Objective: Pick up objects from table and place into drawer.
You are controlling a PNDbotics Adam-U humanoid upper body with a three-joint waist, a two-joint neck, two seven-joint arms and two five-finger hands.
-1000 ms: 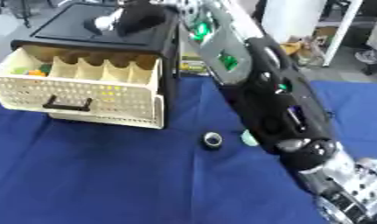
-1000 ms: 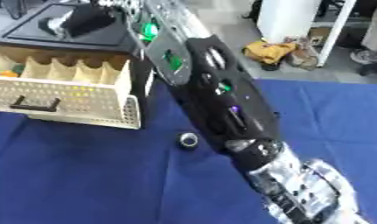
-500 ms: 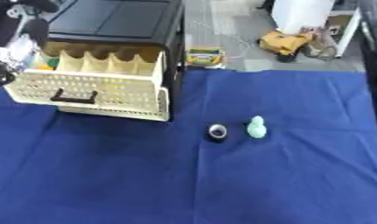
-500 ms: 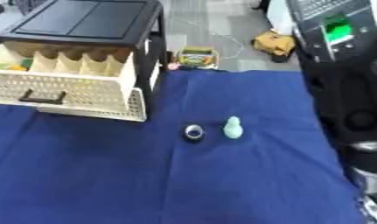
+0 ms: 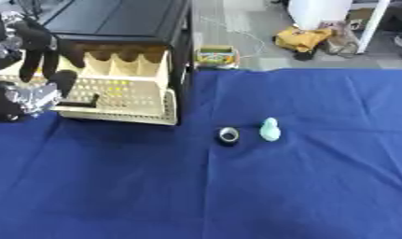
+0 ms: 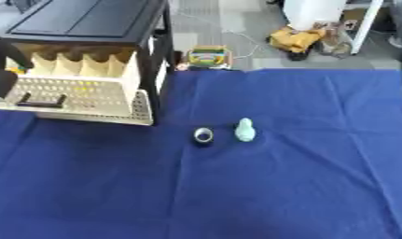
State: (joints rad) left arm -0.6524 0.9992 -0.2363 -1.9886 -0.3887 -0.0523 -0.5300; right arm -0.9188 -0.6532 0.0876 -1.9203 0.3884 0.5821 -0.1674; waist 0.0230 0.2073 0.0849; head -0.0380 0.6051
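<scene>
A cream plastic drawer (image 5: 122, 91) stands pulled out of a black cabinet (image 5: 122, 21) at the back left, with small coloured things in its compartments. On the blue cloth lie a small black ring (image 5: 228, 136) and, just right of it, a pale green bottle-shaped object (image 5: 270, 130). My left hand (image 5: 28, 74) is at the left edge, raised in front of the drawer's left end, fingers partly curled and holding nothing. It is far from the two objects. My right hand shows in neither view.
The blue cloth (image 5: 236, 196) covers the table. A small colourful box (image 5: 216, 56) sits just beyond the table's far edge beside the cabinet. On the floor behind are a yellow bundle (image 5: 306, 37) and a white cylinder (image 5: 322, 11).
The right arm, which filled the view a second ago, has gone out of sight. The camera has shifted. My left hand now shows larger at the drawer's left end.
</scene>
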